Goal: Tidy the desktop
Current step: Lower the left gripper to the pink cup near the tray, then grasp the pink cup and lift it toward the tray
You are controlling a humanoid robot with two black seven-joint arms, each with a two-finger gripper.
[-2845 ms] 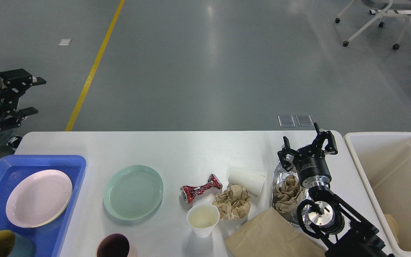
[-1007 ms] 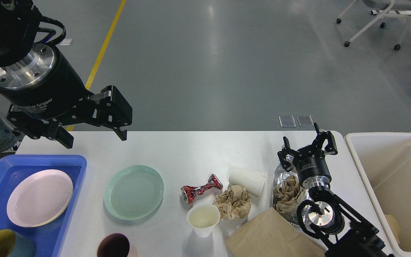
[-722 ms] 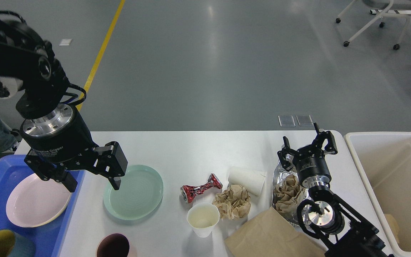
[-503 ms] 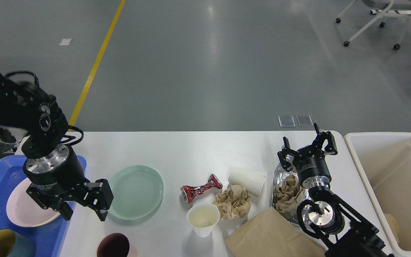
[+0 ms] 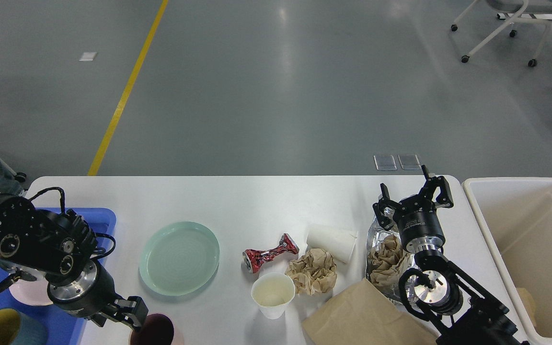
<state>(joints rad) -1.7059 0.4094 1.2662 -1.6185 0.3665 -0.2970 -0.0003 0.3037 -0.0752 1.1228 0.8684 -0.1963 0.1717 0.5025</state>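
Now, head view: the only view given.
Left gripper (image 5: 120, 317): has swung down from high over the far-left edge to the dark cup (image 5: 154, 331) at the near edge; its fingers are still above and left of the cup, spread apart, not yet clamped.
Right gripper (image 5: 412, 197): unmoved, fingers apart, empty, above the foil wrapper (image 5: 386, 251).
Desktop (image 5: 257, 201): white tabletop, cluttered with green plate (image 5: 179, 257), crushed can (image 5: 270, 252), paper cups, crumpled paper.
Blue tray (image 5: 95, 218): at left, partly behind the arm.
Meaning: likely the cup gets lifted next, toward the tray.
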